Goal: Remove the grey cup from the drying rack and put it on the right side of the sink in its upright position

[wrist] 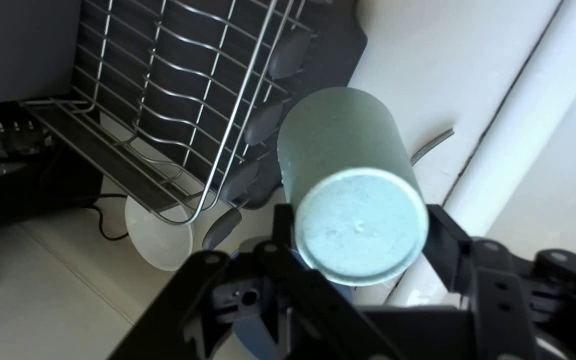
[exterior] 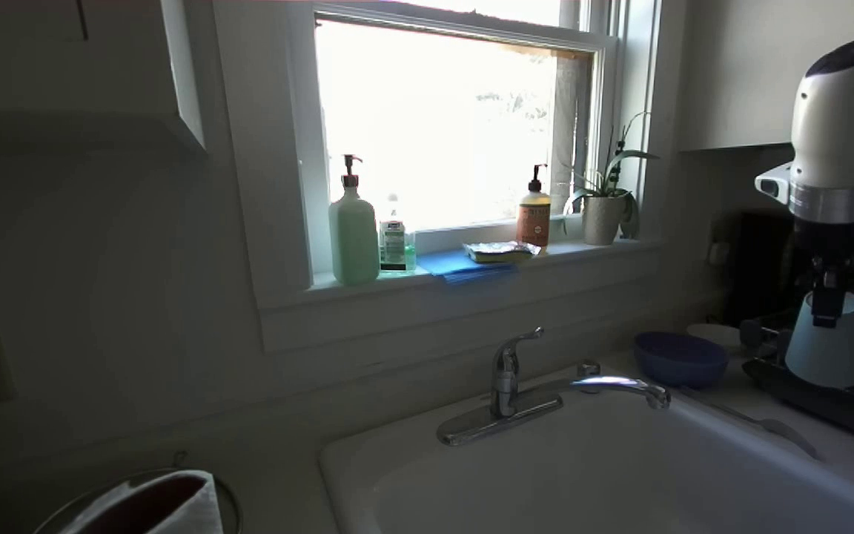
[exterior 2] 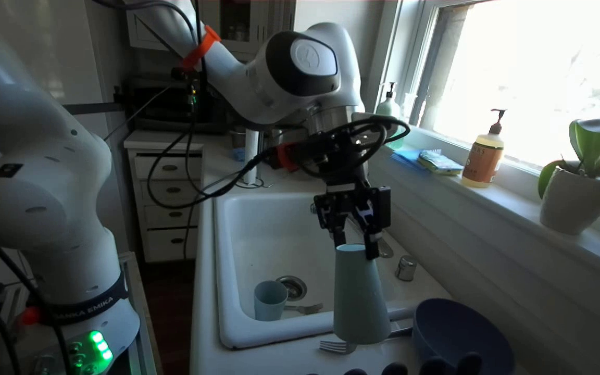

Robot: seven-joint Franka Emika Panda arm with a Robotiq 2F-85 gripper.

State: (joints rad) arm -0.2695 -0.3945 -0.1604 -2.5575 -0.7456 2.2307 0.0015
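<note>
Gripper (exterior 2: 355,247) is clamped across the narrow end of the grey cup (wrist: 361,225), one finger on each side, spread only as wide as that end of the cup. Cup orientation: upside down. Its base faces up into the wrist view; the wider mouth points down.

Cup position: at the sink-side edge of the drying rack (wrist: 188,85), mouth end overlapping the rack's dark tray in the wrist view. Contact between cup and rack cannot be made out.

Rack: silver wires over a dark tray, grey knobs (wrist: 259,122) along one edge, a grey bin (wrist: 35,50) at the far side. White bowl (wrist: 158,232) sits just beside the rack's end. Blue bowl (exterior 2: 459,333) rests on the counter (wrist: 418,60), near the sink (exterior 2: 274,332). Fork (exterior 2: 337,347) lies on the same counter, partly hidden by the held cup in an exterior view.

Inside the sink: a second pale cup (exterior 2: 270,300) near the drain (exterior 2: 292,287), with another fork (exterior 2: 305,309) just beside it. Faucet (exterior: 505,382) stands on the rim, window side.

Sill (exterior: 575,248) bears a green pump bottle (exterior: 354,233), sponge (exterior: 501,254), orange-labelled bottle (exterior: 534,219) and potted plant (exterior: 603,215).
</note>
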